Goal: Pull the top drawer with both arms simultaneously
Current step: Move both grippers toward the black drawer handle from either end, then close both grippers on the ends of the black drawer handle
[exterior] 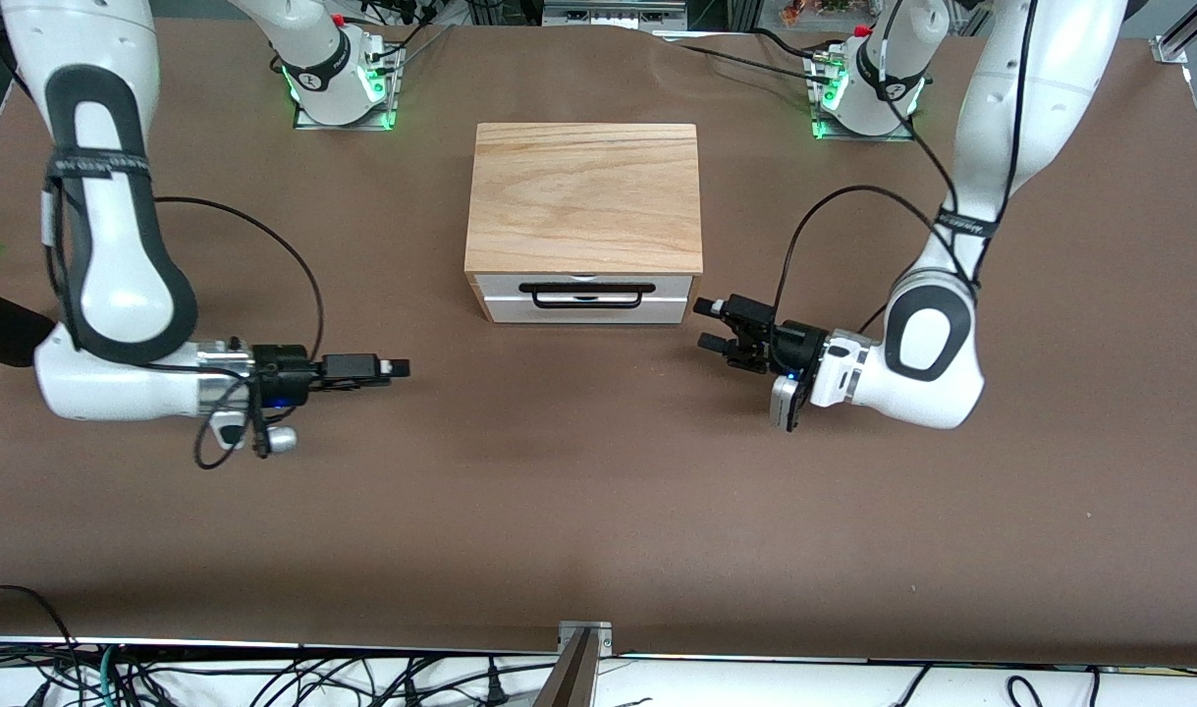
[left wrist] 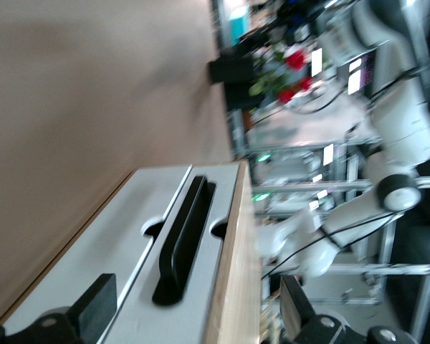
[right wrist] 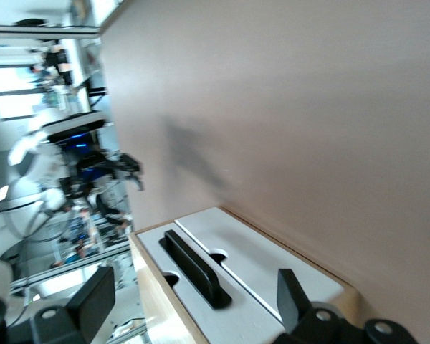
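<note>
The top drawer (exterior: 505, 287) is shut flush in the wooden cabinet (exterior: 585, 196); its white front carries a wide black handle (exterior: 586, 297). My left gripper (exterior: 711, 325) is open and empty, high over the table at the left arm's end of the drawer front, pointing at it. My right gripper (exterior: 398, 368) is open and empty, over the table toward the right arm's end, apart from the cabinet. The left wrist view shows the handle (left wrist: 183, 240) between my open fingers (left wrist: 97, 309). The right wrist view shows the handle (right wrist: 197, 269) and drawer front (right wrist: 154, 247).
A second white panel (right wrist: 254, 261) sits under the top drawer. The brown table (exterior: 598, 511) spreads in front of the cabinet. The left gripper also shows in the right wrist view (right wrist: 127, 169). Cables trail from both wrists.
</note>
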